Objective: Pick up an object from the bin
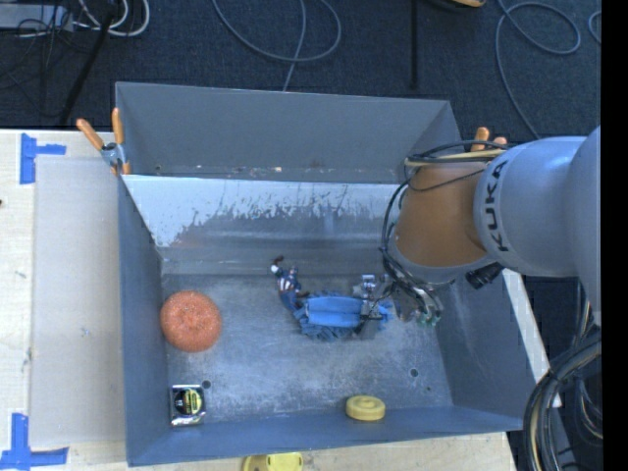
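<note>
Camera view from above puts the tool (pixel 376 305) low in the grey bin (pixel 275 145), just off the floor's centre toward 3 o'clock, with the arm (pixel 535 204) reaching in from that same side. The tool sits right at the 3 o'clock end of a blue lumpy thing (pixel 329 314), touching it or very nearly so. From this angle I cannot tell whether the tool is wide or narrow, or whether any part of the blue thing is inside it, because the wrist and its cables crowd that spot.

I judge the approach makes sense: the blue thing lies alone near the middle, well apart from the walls, so the tool has room on every side and nothing else to bump.

The blue thing is long and low, and lies roughly from 10 o'clock to 3 o'clock. Its middle is bright blue and looks crumpled or soft, while its 10 o'clock end is darker, thinner and flecked with white. I cannot say what kind of thing it is.

The other things lie well apart from it: an orange spongy ball (pixel 190 321) at 9 o'clock, a small tape measure (pixel 187 403) at 7 o'clock and a yellow disc (pixel 365 408) near 5 o'clock.
</note>
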You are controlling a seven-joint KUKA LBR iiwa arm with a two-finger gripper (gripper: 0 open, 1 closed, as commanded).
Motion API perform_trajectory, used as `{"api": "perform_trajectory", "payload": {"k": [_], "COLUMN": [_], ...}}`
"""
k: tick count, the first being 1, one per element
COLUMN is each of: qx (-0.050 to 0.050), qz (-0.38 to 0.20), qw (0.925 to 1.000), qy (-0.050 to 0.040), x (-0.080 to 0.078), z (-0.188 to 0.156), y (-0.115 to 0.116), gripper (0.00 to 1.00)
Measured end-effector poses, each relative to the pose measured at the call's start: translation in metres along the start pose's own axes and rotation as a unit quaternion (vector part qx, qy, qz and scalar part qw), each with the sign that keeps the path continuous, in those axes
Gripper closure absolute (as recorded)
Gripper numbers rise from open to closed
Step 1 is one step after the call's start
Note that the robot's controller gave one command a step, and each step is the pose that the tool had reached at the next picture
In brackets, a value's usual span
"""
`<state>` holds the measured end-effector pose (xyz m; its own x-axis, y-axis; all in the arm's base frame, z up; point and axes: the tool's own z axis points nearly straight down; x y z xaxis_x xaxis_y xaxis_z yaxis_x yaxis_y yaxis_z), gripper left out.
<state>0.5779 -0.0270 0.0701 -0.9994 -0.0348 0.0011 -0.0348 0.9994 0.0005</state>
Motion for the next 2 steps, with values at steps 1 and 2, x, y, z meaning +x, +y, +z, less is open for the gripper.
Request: {"api": "perform_trajectory", "payload": {"k": [1,2], "qx": [0.0,0.0], "qz": [0.0,0.011], "qw": [1.0,0.9999], "qy": [0.0,-0.0048], "x": [0.0,-0.014], "z": [0.0,-0.167], "y": [0.0,0.006], "gripper": [1.0,1.0]}}
